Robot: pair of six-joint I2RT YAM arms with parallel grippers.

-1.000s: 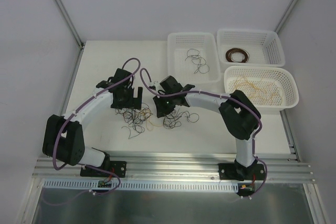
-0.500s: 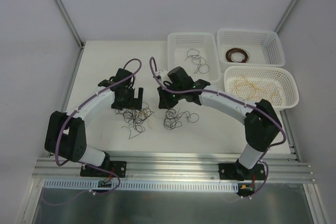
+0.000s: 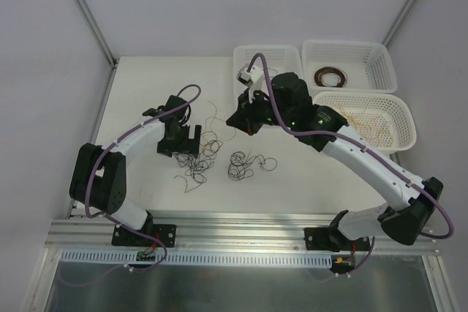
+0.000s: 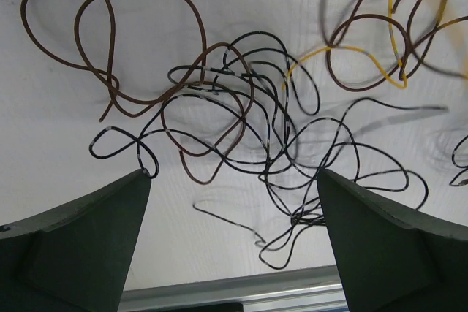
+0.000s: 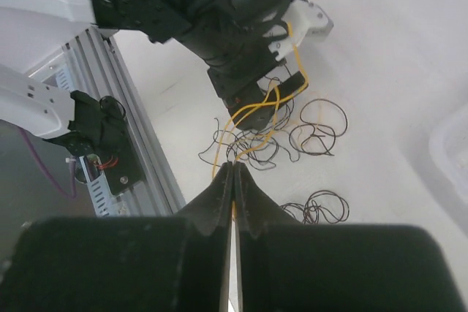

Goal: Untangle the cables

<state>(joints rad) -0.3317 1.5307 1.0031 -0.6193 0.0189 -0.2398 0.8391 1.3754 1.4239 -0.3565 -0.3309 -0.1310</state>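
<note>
A tangle of thin black, dark brown and yellow cables (image 3: pixel 197 158) lies on the white table. In the left wrist view I see brown loops (image 4: pixel 146 42), black loops (image 4: pixel 278 144) and a yellow strand (image 4: pixel 351 52). My left gripper (image 3: pixel 183 141) is open just above this tangle, with nothing between its fingertips (image 4: pixel 232 174). My right gripper (image 3: pixel 234 123) is raised to the right of it. It is shut (image 5: pixel 232 167) on a yellow cable (image 5: pixel 252 118) that runs from the jaws down into the tangle. A smaller dark pile (image 3: pixel 245 164) lies apart to the right.
Three white baskets stand at the back right: one (image 3: pixel 248 60) holds black wires, one (image 3: pixel 380 60) a brown coil, one (image 3: pixel 406 126) yellow wires. An aluminium rail (image 3: pixel 241 228) runs along the near table edge. Purple hoses run along both arms.
My right gripper has risen and moved back and right, drawing the yellow cable up out of the tangle. My left gripper stayed over the tangle, shifting slightly.
</note>
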